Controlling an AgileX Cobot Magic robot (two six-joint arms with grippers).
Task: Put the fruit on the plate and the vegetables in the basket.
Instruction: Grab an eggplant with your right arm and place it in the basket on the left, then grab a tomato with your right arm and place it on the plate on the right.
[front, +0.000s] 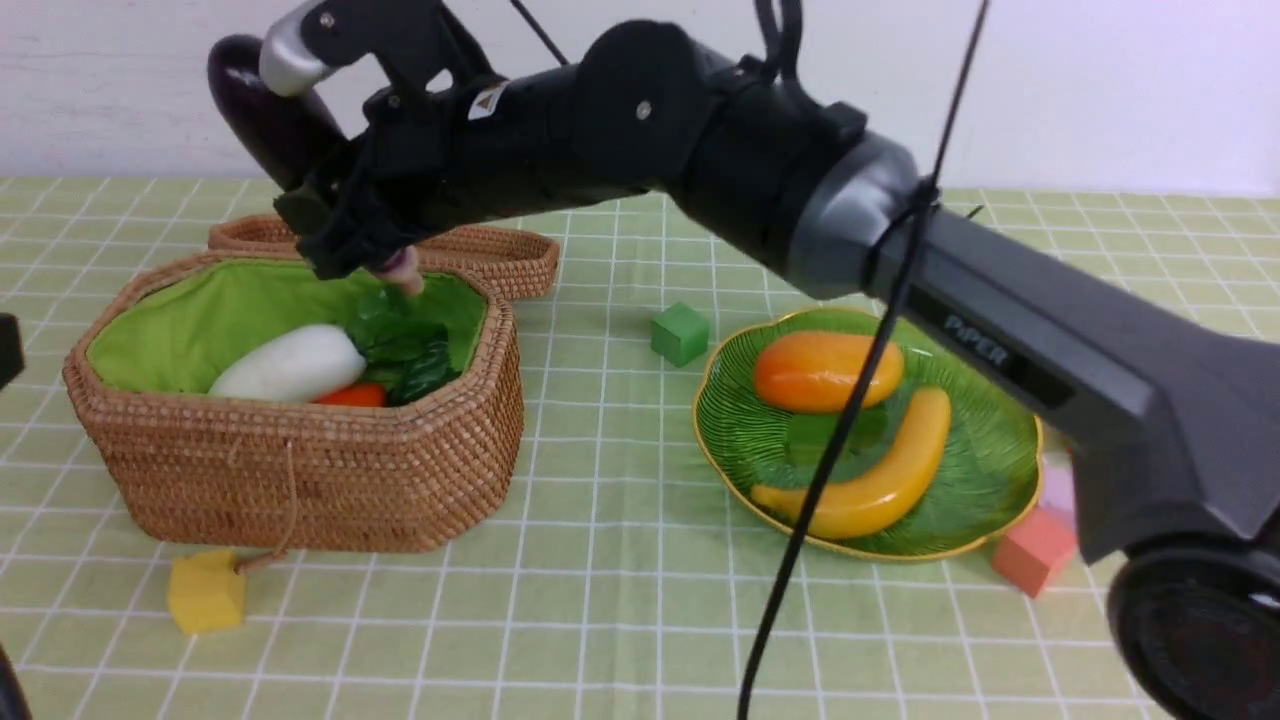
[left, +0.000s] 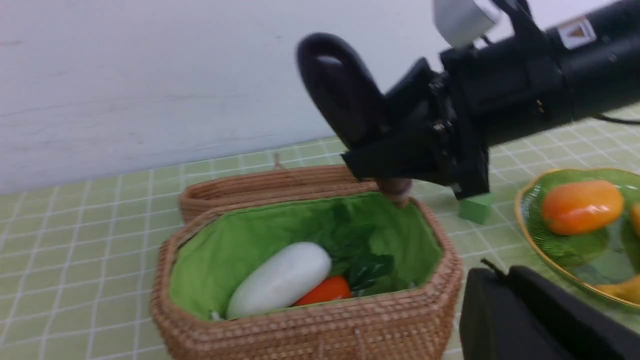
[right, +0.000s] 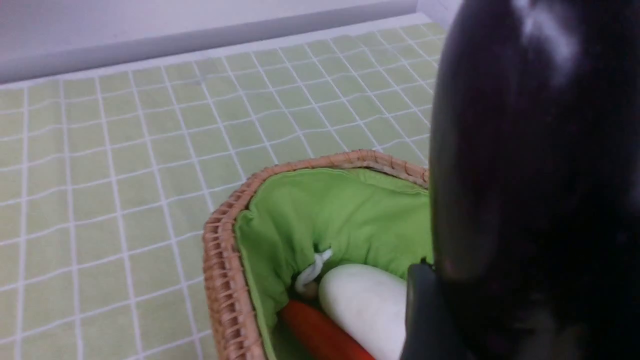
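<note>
Well, the right pincer (front: 345, 235) is clamping the eggplant (front: 262, 112) near its stem end. The long, glossy, dark purple body is sticking up and tilting away behind the jaws, while its pale stub is poking out underneath, hanging just over the far rim of the basket (front: 300, 480). That basket is sitting open, an eight-sided thing of tight brown wicker with a soft, bright green cloth lining, and its matching woven lid (front: 500, 258) is lying on the table just behind it. Inside, the smooth white radish (front: 290, 365) is lying on its side with the red-orange carrot (front: 352, 395) tucked beside it, and their dark crinkly leaves (front: 410, 350) are bunching right below the eggplant's stub. Off to the right, well apart, the ribbed green glass plate (front: 990, 470) with its wavy gold rim is carrying the oval mango (front: 825, 370) and the curved yellow banana (front: 890, 470). The left pincer (left: 500, 300) is waiting closed off at the basket's left.
</note>
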